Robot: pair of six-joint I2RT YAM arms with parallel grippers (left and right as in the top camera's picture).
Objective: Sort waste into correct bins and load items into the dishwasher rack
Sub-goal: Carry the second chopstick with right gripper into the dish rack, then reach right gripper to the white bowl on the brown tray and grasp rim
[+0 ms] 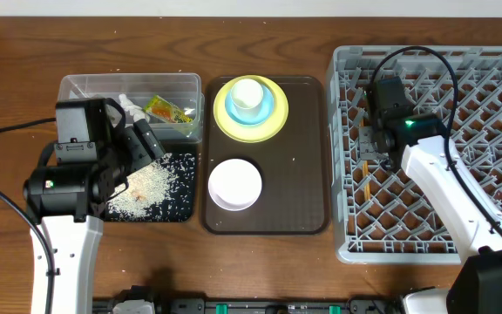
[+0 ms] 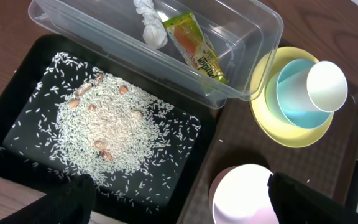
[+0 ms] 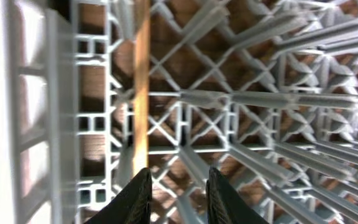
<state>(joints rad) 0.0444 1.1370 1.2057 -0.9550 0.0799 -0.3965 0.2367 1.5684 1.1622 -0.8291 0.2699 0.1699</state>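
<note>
1. Count: one clear tub (image 1: 85,85) holding one snack wrapper (image 1: 168,111) and one white paper scrap (image 1: 132,107). One black tray (image 1: 183,209) carries a heap of rice grains (image 1: 146,183). One yellow plate (image 1: 279,126), one light blue bowl (image 1: 270,106) and one white cup (image 1: 247,94) are stacked. There is one white bowl (image 1: 235,183), and one chopstick (image 3: 142,81) is clearly seen.
2. Surface: a brown wooden table (image 1: 16,70). The tub and black tray are toward its left edge, the dark serving tray (image 1: 308,174) at centre, and the grey rack (image 1: 495,87) at its right edge. The stack sits at the serving tray's far edge, the white bowl nearer.
3. Left gripper (image 2: 180,186): jaws wide and empty, over the black tray.
4. Right gripper (image 3: 179,180): jaws narrowly apart, gripping nothing. The chopstick lies in the rack by its left edge.
</note>
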